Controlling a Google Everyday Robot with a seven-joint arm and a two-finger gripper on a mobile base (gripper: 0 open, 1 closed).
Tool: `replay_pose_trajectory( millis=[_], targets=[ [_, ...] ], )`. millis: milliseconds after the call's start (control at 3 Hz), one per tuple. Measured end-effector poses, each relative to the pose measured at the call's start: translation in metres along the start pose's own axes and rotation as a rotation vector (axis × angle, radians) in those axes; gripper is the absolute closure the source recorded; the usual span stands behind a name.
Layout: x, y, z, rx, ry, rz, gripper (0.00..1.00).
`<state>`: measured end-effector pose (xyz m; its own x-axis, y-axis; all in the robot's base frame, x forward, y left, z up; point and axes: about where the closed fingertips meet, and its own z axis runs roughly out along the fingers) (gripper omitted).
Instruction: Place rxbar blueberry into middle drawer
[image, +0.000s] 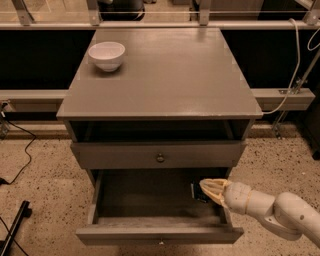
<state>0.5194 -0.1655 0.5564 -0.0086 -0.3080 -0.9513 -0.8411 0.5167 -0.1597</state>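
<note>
Right, down at the bottom of the frame the middle drawer is pulled wide open, its front panel nearest to us and its plain grey inside on show. From the lower right corner the robot's pale arm reaches in over the drawer's right side wall, and the gripper sits inside the drawer, in its right rear part, pointing toward the left of the frame. Right at its tip is the rxbar blueberry, a small dark bar with a pale edge, low inside the drawer near the back right. I cannot tell whether the gripper is clamped on the bar or has let it go, and whether the bar lies flat on the drawer floor is also unclear. Just above that, the upper drawer is closed, with its round metal knob in the centre, and over it there is a dark open slot under the cabinet top. Further back, a white bowl stands upright at the upper left corner of that grey top, well apart from the action. A white cable hangs at the far right, and speckled floor spreads on both sides.
</note>
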Motion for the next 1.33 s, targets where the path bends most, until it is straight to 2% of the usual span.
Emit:
replay_pose_trajectory(
  millis=[667, 1333],
  targets=[
    [0.037, 0.002, 0.021, -0.014, 0.067, -0.005, 1.00],
    [0.053, 0.010, 0.040, -0.048, 0.075, 0.026, 1.00]
  ],
)
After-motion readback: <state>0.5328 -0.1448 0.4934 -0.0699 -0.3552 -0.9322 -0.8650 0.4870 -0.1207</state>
